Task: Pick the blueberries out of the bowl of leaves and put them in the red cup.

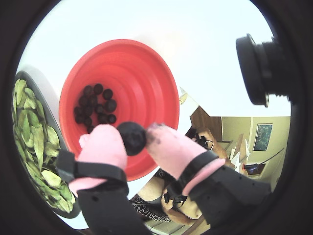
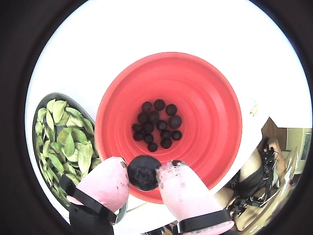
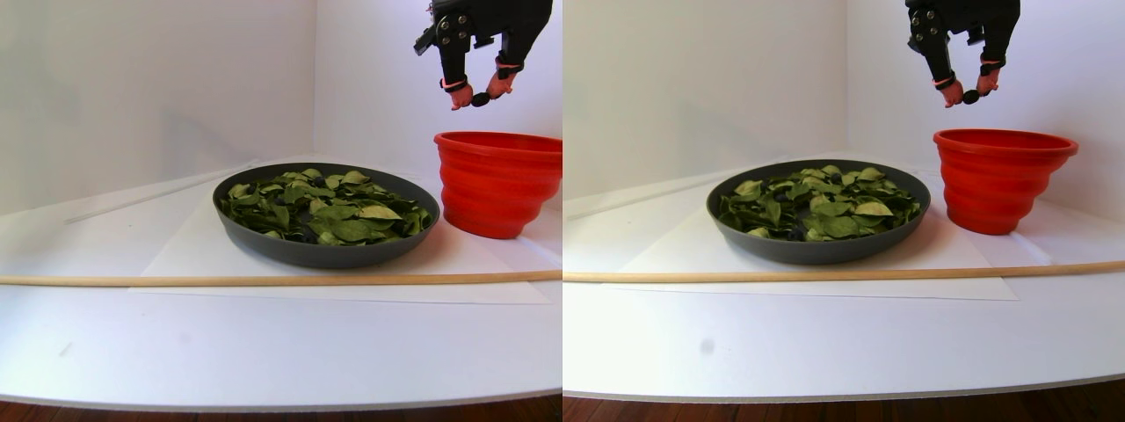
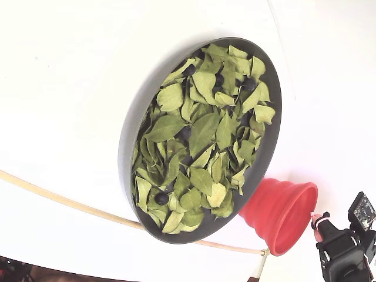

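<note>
Your pincer (image 2: 159, 176) is closed on one blueberry (image 2: 143, 172), pinched between its pink fingertips (image 1: 103, 144); the red cup (image 2: 215, 122) lies directly beneath it, well below in the stereo pair view, mouth open upward; about a dozen berries (image 2: 157, 125) already sit in its bottom; the bowl (image 3: 325, 251) of leaves (image 4: 202, 132), just beside the cup, appears to hide a few more.

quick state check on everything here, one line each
gripper: shut on a berry, above the cup
held berry: pinched between the pink fingertips, not yet dropped
cup: upright, berries piled at its bottom
bowl: full of leaves, a few berries left among them
</note>
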